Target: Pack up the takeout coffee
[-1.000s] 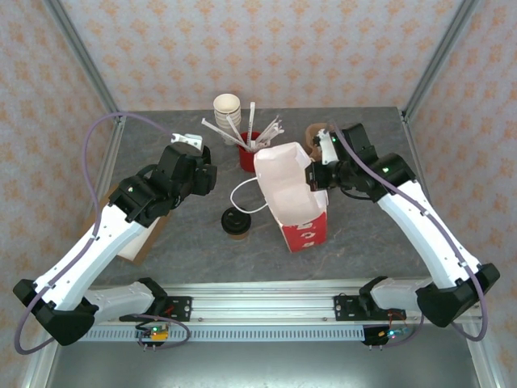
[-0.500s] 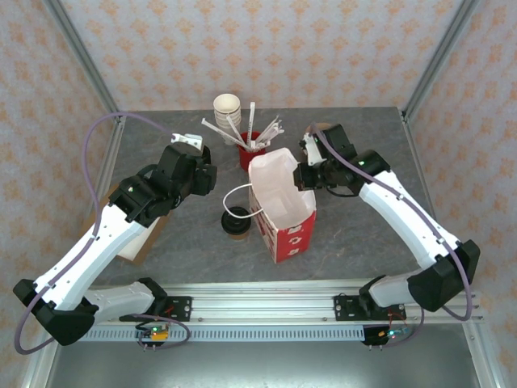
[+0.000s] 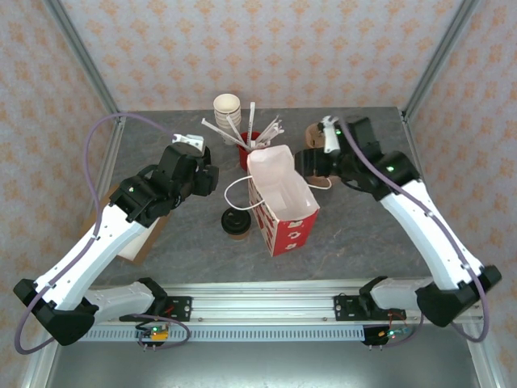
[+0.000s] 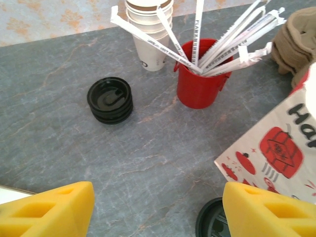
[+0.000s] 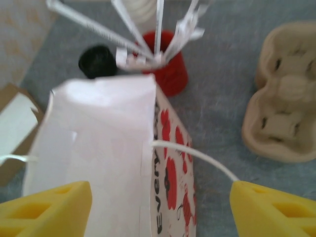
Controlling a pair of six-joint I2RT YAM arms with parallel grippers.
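Note:
The takeout coffee (image 3: 235, 222), a paper cup under a black lid, stands on the grey table just left of the red-and-white paper bag (image 3: 283, 202). In the left wrist view only the lid's edge (image 4: 211, 224) shows beside the right finger. My left gripper (image 3: 206, 178) (image 4: 158, 212) hovers open above and behind the cup with nothing between its fingers. My right gripper (image 3: 307, 162) (image 5: 160, 212) is open over the bag's mouth (image 5: 94, 158). The bag's white string handle (image 5: 197, 158) runs to the right finger.
A red cup of wrapped straws (image 3: 250, 149) (image 4: 202, 86), a stack of cream cups (image 3: 228, 107) (image 4: 148, 39) and loose black lids (image 4: 109, 99) (image 5: 98, 61) stand behind. A brown cup carrier (image 3: 317, 133) (image 5: 284, 118) lies back right. Flat cardboard (image 3: 137, 238) lies left.
The bag slid left toward the cup and now stands more upright. My right gripper went left with it, then drew back to the right. The left arm has not moved.

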